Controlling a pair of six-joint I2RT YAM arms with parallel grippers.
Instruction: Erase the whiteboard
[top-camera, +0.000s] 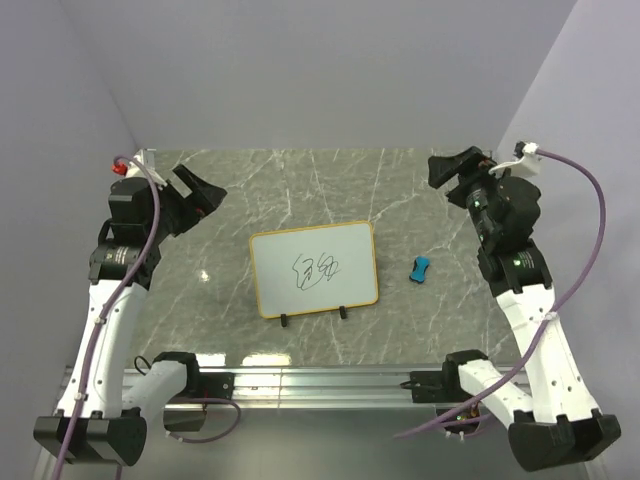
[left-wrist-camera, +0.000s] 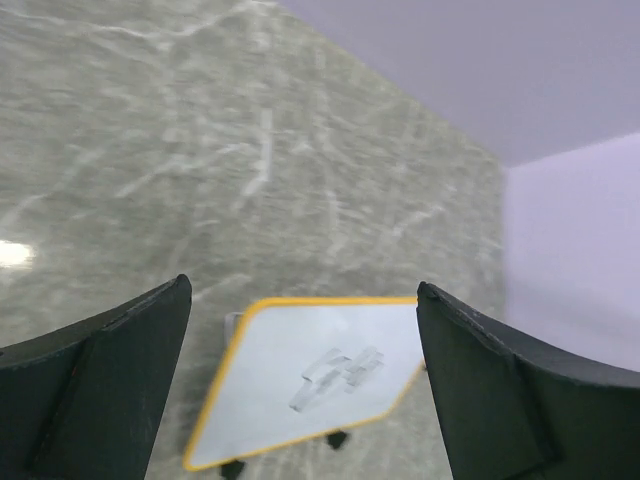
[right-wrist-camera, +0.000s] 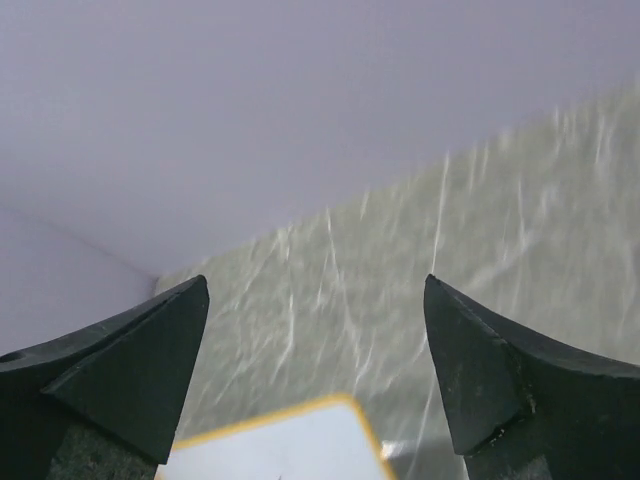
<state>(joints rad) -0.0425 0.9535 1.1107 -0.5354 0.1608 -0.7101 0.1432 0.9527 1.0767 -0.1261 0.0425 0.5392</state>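
Tabletop (top-camera: 250, 180) of grey marble — scribbled whiteboard (top-camera: 313, 268) midway, lilac walls (top-camera: 330, 70).

Both arms raised with elbows bent, one at each side. The left hand (top-camera: 198, 190) is held aloft, jaws spread wide, tilted inward. The right hand (top-camera: 448, 172) same: aloft, jaws wide apart.

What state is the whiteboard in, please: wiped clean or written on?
Written on: black scribbles show near the middle of the whiteboard, and the blue eraser lies apart on the table to its right.
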